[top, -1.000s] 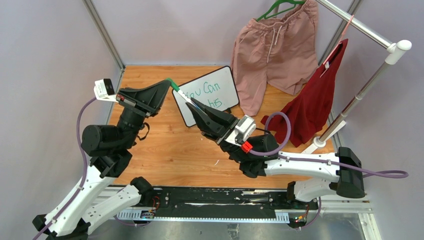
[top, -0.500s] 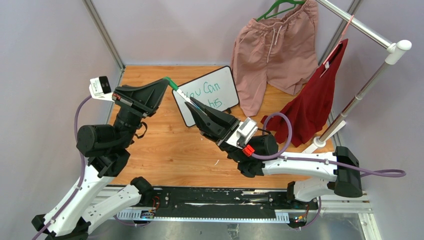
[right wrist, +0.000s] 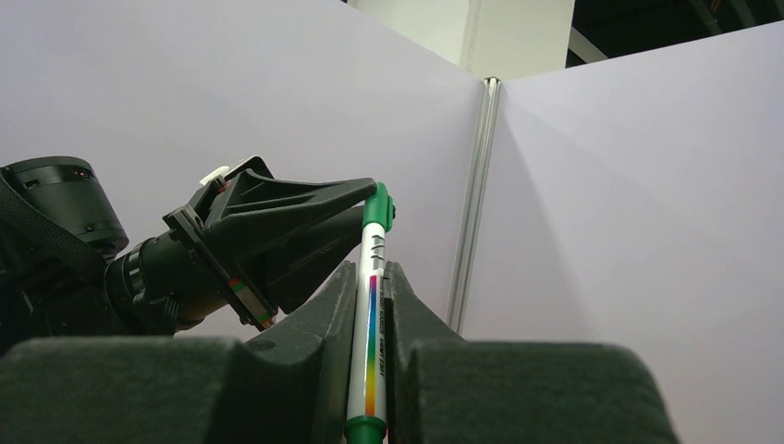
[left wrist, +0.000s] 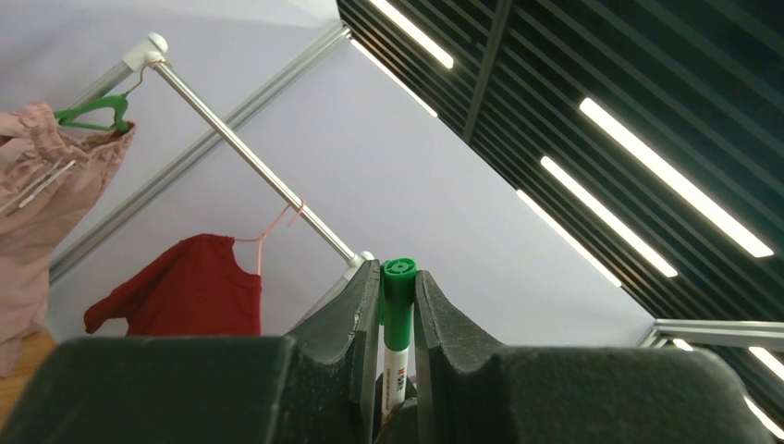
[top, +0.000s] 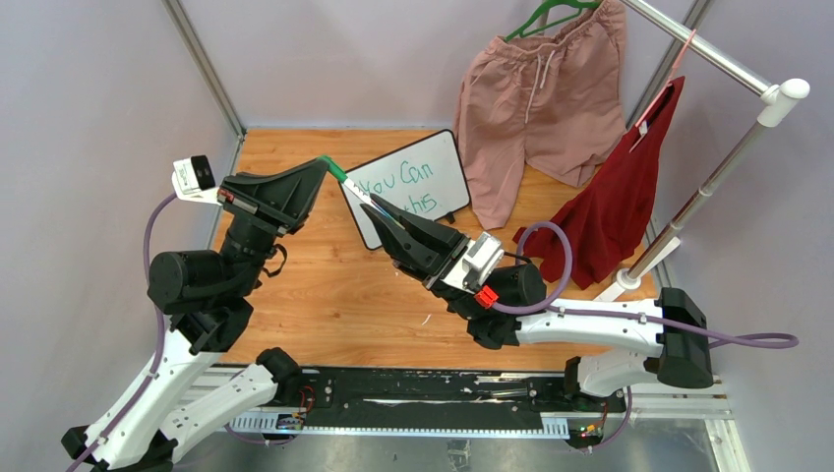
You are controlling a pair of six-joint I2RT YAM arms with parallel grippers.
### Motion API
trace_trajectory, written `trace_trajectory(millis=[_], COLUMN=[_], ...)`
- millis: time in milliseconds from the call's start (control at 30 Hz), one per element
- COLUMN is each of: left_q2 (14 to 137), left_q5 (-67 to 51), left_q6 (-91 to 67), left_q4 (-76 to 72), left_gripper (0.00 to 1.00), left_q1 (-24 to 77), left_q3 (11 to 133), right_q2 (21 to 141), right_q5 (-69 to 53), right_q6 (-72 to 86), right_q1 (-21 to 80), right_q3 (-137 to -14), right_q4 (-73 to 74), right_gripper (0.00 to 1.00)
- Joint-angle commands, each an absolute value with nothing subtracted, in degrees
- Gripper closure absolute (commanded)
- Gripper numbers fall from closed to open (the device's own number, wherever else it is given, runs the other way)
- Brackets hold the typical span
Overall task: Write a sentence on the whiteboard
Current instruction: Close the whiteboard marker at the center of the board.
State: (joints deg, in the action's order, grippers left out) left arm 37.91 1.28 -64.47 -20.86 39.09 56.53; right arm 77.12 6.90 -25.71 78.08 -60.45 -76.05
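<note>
The whiteboard (top: 433, 157) lies tilted at the back of the wooden table. Green words of the sentence (top: 397, 181) read "You Can", with a second line partly hidden behind my right fingers. A white marker (top: 356, 187) with a green cap (top: 337, 169) hangs in the air over the board's left edge, held at both ends. My left gripper (top: 323, 169) is shut on the cap (left wrist: 398, 294). My right gripper (top: 380, 206) is shut on the marker's barrel (right wrist: 373, 314). The right wrist view shows the left gripper (right wrist: 365, 196) at the cap (right wrist: 376, 205).
Pink shorts (top: 536, 93) on a green hanger and a red top (top: 620, 192) hang from a metal rail (top: 708, 49) at the back right, over the table's right side. Its white pole (top: 688, 216) slants down to the right edge. Enclosure walls stand on three sides.
The left arm has swung slightly left and the marker has shifted a little that way with both grippers still on it. More of the lower line of writing shows.
</note>
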Motion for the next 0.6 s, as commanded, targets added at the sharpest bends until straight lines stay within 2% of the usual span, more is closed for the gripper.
trace_trajectory(millis=[0, 433, 567], left_q2=[37.24, 36.94, 36.92], left_q5=[-0.27, -0.17, -0.09], left_q6=[-63.79, -63.47, -63.29], left_q4=[-20.57, -20.57, -20.57], left_gripper=[0.79, 0.62, 0.53], left_q1=[39.55, 39.55, 39.55], left_q3=[55.65, 55.82, 55.89], right_q2=[75.85, 75.41, 75.32], right_q5=[7.80, 7.68, 7.61], right_q6=[-25.71, -25.66, -25.62], right_q1=[77.70, 77.73, 77.78], right_q3=[-59.88, -59.50, -59.59], right_q4=[-78.14, -77.63, -77.34], right_gripper=[1.00, 1.00, 1.00])
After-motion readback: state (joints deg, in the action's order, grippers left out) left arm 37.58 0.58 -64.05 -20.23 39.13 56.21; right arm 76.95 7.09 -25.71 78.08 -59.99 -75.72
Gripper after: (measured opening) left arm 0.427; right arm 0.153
